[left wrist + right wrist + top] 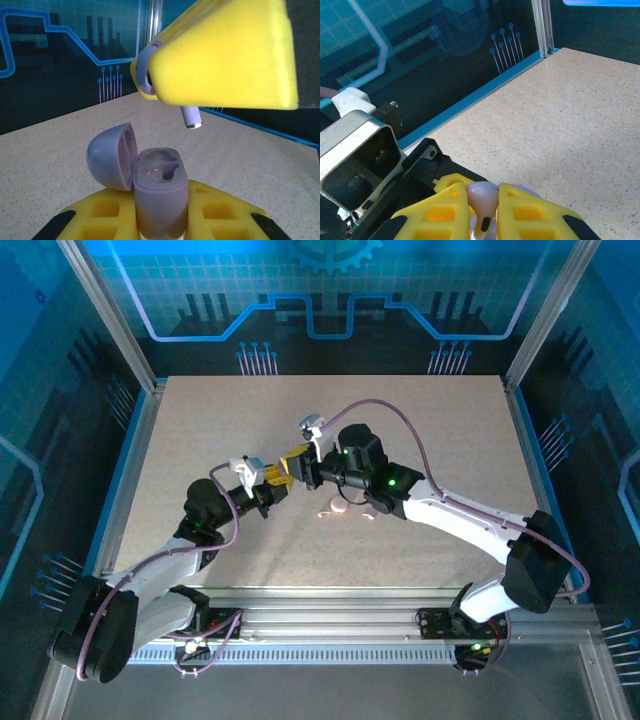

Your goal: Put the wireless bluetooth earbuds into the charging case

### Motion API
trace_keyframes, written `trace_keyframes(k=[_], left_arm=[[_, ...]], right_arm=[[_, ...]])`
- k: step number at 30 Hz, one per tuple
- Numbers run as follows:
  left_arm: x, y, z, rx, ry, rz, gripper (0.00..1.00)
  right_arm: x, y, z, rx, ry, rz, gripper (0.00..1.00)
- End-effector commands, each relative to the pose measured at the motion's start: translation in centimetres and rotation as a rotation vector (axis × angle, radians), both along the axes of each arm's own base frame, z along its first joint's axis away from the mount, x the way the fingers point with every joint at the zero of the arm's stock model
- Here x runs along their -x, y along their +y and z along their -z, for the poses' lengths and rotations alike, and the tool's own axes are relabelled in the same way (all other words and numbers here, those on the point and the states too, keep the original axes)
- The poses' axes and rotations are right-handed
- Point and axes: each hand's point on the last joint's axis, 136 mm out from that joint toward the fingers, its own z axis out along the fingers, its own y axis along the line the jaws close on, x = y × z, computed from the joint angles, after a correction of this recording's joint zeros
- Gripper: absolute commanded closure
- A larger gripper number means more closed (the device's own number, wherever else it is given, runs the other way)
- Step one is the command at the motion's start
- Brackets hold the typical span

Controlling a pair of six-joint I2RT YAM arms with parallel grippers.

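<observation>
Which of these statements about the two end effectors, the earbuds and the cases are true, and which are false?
1. The left end effector holds a lilac case whose lid is open. True.
2. The right end effector is open and empty. False: it is shut on a lilac earbud.
3. The lilac earbud is already seated in the lilac case. False: it hangs above the case, apart from it, stem pointing down.
4. A pink case lies on the table. True.
</observation>
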Motion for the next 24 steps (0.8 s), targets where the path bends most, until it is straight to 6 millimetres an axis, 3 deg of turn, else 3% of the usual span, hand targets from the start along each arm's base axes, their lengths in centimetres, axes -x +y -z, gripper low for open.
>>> trace_keyframes(k=[1, 24], left_arm=[[1.0, -0.4, -1.1, 0.023, -0.041, 0.038, 0.88], [0.9, -0.2, -2.0, 0.055, -0.063, 0.027, 0.88]], right_arm=[[0.0, 0.4, -0.3, -0.022, -0.020, -0.020, 0.84], [-0.1, 0.9, 1.6, -0.008, 0.031, -0.033, 0.84]])
